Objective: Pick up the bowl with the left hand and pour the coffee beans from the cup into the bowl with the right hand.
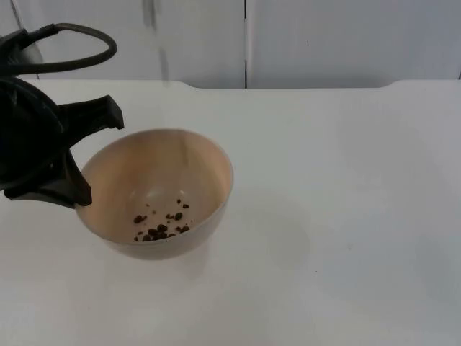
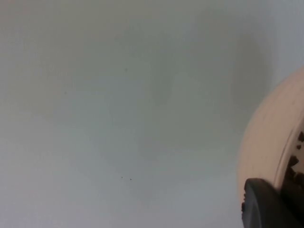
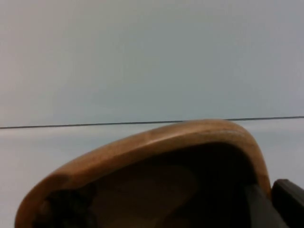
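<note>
The bowl (image 1: 160, 191), pale and smooth, is held at its left rim by the left gripper (image 1: 75, 162), whose fingers are clamped on the rim; it is seen tilted above the white table (image 1: 346, 216); a few coffee beans (image 1: 160, 227) are gathered at its bottom; the cup (image 3: 152, 156), brown and wooden, is gripped by the right gripper (image 3: 285, 199), one black fingertip being pressed against its rim.

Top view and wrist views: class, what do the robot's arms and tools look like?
The left arm is matt black with broad, angular shells. The left tool has two flat, wedge-shaped black fingers. The right tool has a black, blocky fingertip.
</note>
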